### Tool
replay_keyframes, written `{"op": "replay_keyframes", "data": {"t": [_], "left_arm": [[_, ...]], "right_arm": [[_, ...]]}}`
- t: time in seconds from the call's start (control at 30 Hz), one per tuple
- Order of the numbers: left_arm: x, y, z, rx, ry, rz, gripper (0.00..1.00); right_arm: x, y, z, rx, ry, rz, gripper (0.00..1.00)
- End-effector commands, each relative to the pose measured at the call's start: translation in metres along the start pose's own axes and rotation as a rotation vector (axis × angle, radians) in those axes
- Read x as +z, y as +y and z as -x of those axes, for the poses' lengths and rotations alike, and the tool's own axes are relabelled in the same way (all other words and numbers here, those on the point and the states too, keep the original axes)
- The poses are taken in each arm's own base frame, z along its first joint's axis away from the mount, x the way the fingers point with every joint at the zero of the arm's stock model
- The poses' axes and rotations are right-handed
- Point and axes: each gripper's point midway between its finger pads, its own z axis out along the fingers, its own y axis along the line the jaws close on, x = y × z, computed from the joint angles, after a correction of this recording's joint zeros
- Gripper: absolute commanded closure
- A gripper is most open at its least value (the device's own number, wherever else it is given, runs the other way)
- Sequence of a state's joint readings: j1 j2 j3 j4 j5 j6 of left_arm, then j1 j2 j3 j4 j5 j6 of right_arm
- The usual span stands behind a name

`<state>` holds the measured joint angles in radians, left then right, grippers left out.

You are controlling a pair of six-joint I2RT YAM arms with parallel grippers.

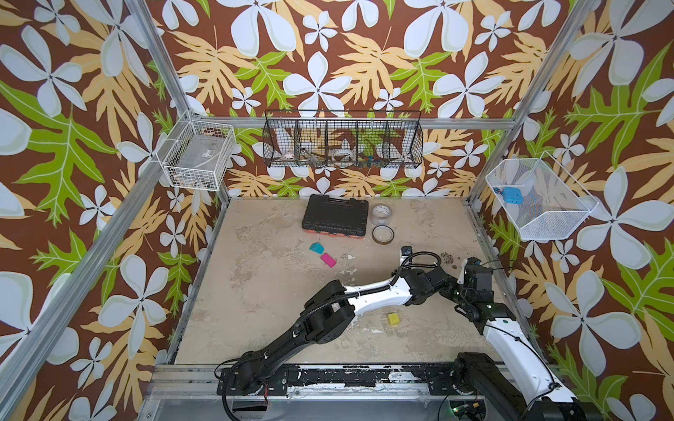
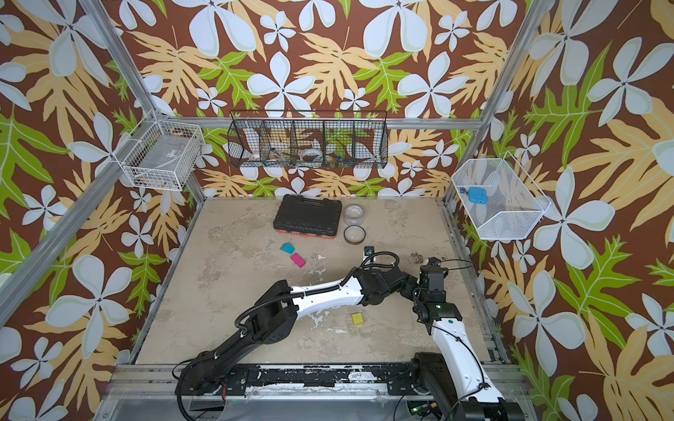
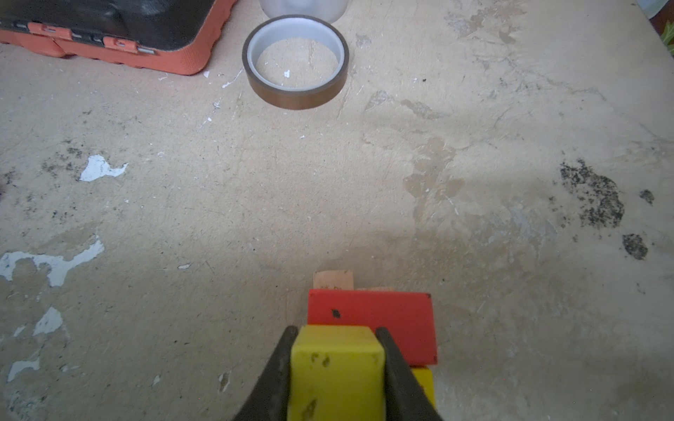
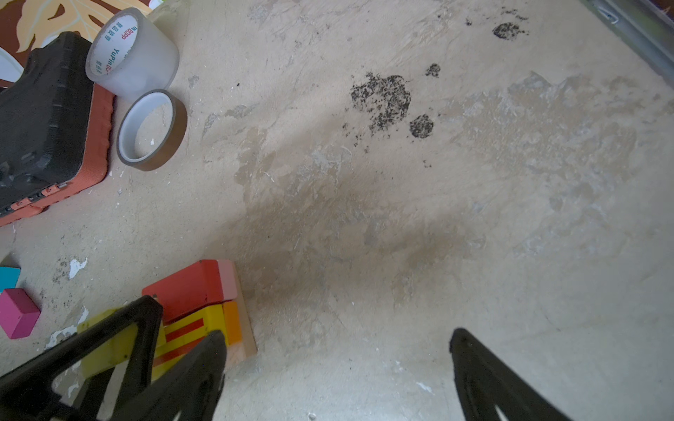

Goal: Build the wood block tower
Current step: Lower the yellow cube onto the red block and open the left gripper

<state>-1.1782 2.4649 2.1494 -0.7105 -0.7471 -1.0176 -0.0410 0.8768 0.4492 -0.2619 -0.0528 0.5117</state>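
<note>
Now my left fingers pinch the yellow-green cube over the tower, right of the desk's middle. Its red block lies just beyond them, long axis running finger to finger. My right fingers stand spread and empty, just right of it.

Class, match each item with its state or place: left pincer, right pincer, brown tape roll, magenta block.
Column A: 1 left pincer; 2 right pincer; 3 brown tape roll; 4 magenta block.
Column B: a open, empty; b beside the teal wedge; c shut on a yellow-green cube; d lying flat near the black tool case.
Pairs: 1-c, 2-a, 3-d, 4-b.
</note>
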Motion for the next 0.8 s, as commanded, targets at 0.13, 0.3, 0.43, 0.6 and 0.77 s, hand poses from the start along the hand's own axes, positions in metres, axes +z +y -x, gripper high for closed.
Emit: {"op": "replay_keyframes", "data": {"t": [0.13, 0.3, 0.43, 0.6, 0.77], "left_arm": [[0.0015, -0.0016, 0.0008, 0.004, -0.008, 0.0, 1.0], [0.003, -0.0014, 0.0003, 0.002, -0.008, 0.002, 1.0], [0.0039, -0.0018, -0.0003, 0.006, -0.008, 0.002, 1.0], [0.006, -0.0001, -0.0007, 0.005, -0.006, 0.008, 1.0], [0.005, 0.0007, 0.0005, 0.001, -0.007, 0.011, 0.88]], "right_arm": [[-0.0004, 0.0024, 0.003, -0.008, -0.01, 0.01, 0.05], [0.0, 0.0027, 0.0022, -0.008, -0.006, 0.013, 0.05], [0.0001, 0.003, 0.0023, -0.008, -0.006, 0.015, 0.05], [0.0004, 0.0031, 0.0022, -0.008, -0.005, 0.015, 0.05], [0.0009, 0.0036, 0.002, -0.009, -0.003, 0.016, 0.05]]}}
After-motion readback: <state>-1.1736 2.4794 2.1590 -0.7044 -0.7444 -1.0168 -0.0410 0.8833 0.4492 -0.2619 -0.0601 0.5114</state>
